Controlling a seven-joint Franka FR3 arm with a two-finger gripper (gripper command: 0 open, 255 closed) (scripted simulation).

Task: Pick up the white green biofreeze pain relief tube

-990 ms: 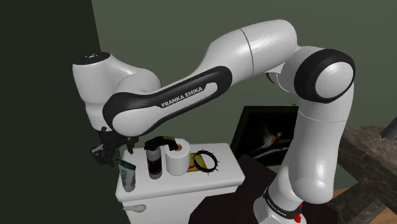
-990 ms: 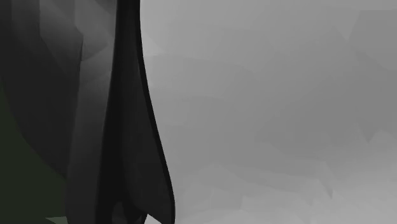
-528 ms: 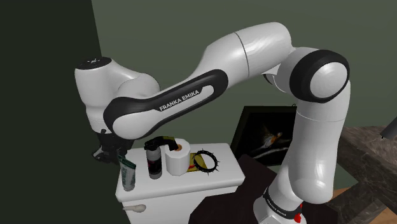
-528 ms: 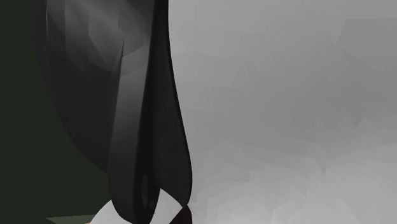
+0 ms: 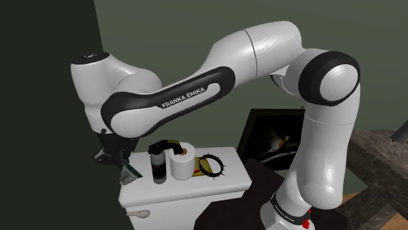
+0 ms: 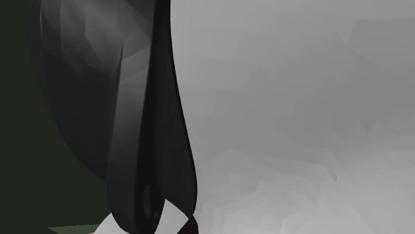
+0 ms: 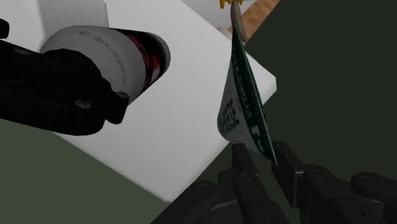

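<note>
At the edge of the toilet tank lid [image 5: 196, 186], the gripper [image 7: 264, 159] clasps the tilted green-and-white Biofreeze tube [image 7: 245, 95] by its crimped end; such a shallow bite may let it pivot and slip free.

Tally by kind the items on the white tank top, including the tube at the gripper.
Tube: 1, between the gripper fingers
Dark bottle: 1
White roll: 1
Black spiky ring: 1
Yellow item behind the roll, mostly hidden: 1
Total: 5
</note>
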